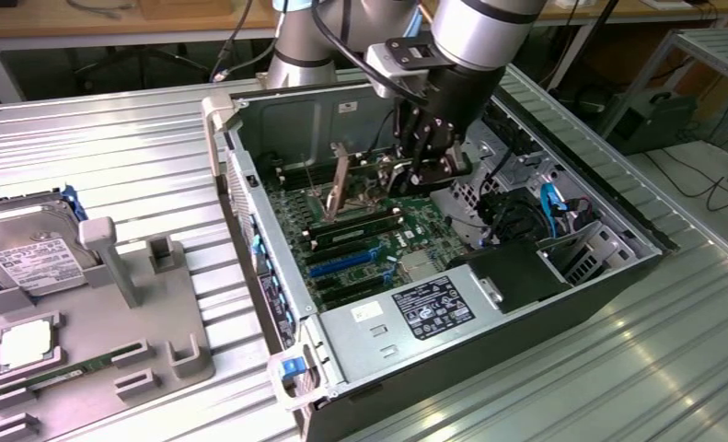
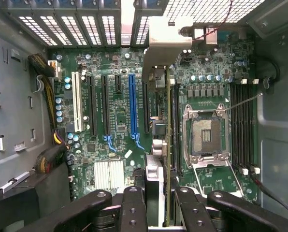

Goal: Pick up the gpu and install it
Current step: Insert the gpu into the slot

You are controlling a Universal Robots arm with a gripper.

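**Item:** gpu [image 2: 167, 145], thin dark card with a metal bracket [image 2: 165, 43] at one end.

**Location:** inside the open computer case [image 1: 327, 120], held on edge over the motherboard [image 2: 115, 121], near the long blue slot [image 2: 132, 106]. Whether it touches the board cannot be told.

**Holder:** end effector [image 2: 157, 209], fingers drawn narrow against the card's two faces.

**Handling (judged):** light, stiff and fragile (the bare parts and contact edge damage easily).

**Best hold:** the flat faces along the upper edge, clear of bracket and contacts.
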